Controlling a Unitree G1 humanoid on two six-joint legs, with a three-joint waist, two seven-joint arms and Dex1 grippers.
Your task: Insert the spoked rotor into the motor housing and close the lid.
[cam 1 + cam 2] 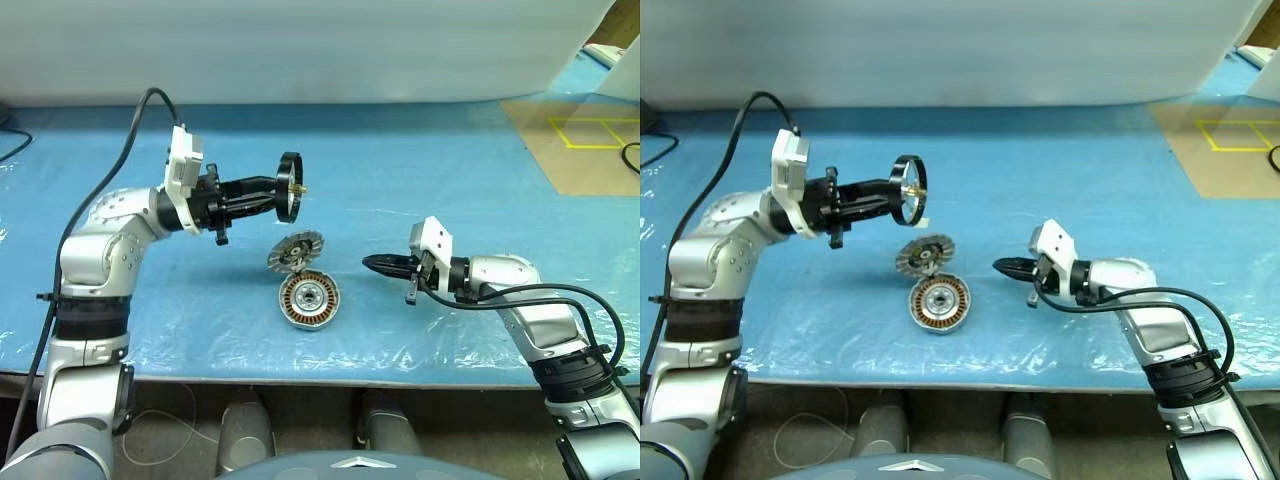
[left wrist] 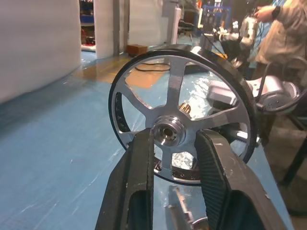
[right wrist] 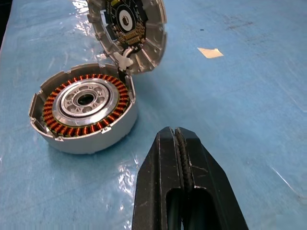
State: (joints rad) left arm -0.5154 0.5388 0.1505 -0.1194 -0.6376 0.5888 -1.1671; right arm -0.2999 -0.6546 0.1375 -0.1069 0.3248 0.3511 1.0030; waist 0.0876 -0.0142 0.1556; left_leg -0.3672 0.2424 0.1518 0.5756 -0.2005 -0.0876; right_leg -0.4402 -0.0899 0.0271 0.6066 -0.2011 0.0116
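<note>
Now left gripper (image 1: 283,192) clamped on spoked rotor (image 1: 290,187), airborne at 12 o'clock of motor housing (image 1: 308,301) — lid (image 1: 296,251) hinged open; right gripper (image 1: 372,264) pressed together at housing's 2 o'clock, apart.

table (image 1: 420,190): blue plastic sheet | on it: motor housing (image 1: 309,301), lid (image 1: 295,251) hinged open

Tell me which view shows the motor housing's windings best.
The right wrist view: the motor housing sits close, its copper winding ring and silver hub plain, its lid tipped open behind. The two eye views show it small on the table, windings faint. In the left wrist view only a bit of it shows below the spoked rotor.
</note>
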